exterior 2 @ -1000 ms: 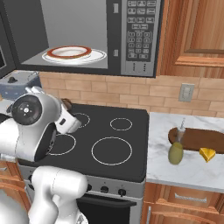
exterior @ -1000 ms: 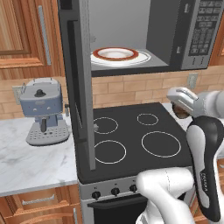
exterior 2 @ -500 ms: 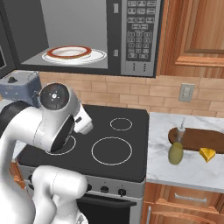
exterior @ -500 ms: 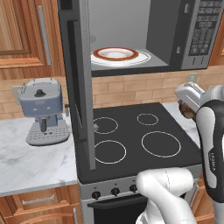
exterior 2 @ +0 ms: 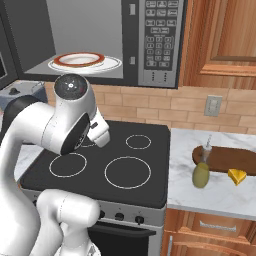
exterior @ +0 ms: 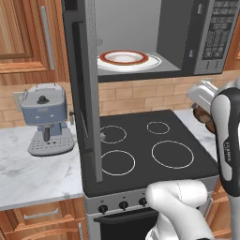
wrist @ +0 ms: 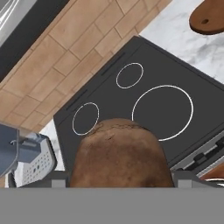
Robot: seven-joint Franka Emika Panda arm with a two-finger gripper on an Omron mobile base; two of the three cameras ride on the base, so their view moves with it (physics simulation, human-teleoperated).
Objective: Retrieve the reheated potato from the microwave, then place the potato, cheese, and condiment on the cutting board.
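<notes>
We have the potato [wrist: 120, 153] clamped between the fingers of the gripper [wrist: 120, 177], jaws closed on its sides and set wide around its brown body. In the hand view it hangs above the black stovetop [wrist: 144, 87], roughly over the front burners. In the left base view the hand sits at the right edge of the stove, with a bit of brown potato [exterior: 204, 115] peeking below the wrist.

The microwave [exterior 2: 150, 45] stands open, door swung left, and the white plate [exterior 2: 85, 62] inside is bare, so we judge the retrieval step done.

The cutting board [exterior 2: 235, 159] lies on the marble counter [exterior 2: 215, 192] right of the stove, toward the back wall. The condiment [exterior 2: 201, 172] stands at the board's left end, touching or just overlapping its edge; we cannot tell which. The cheese [exterior 2: 237, 176] sits at the board's front edge, seemingly off it.

Handling guess: the potato looks firm, rough-skinned, lumpy and fairly light, so not slippery, but its rounded form may roll once set down. We would keep the hold across its widest middle and release low on the board's open centre. The bottle looks smooth and bottom-heavy; grip it at the rounded body, not the thin neck. The cheese wedge is small and softish; pinch its flat sides gently.

A blue coffee machine [exterior: 46, 119] stands on the counter left of the stove.
</notes>
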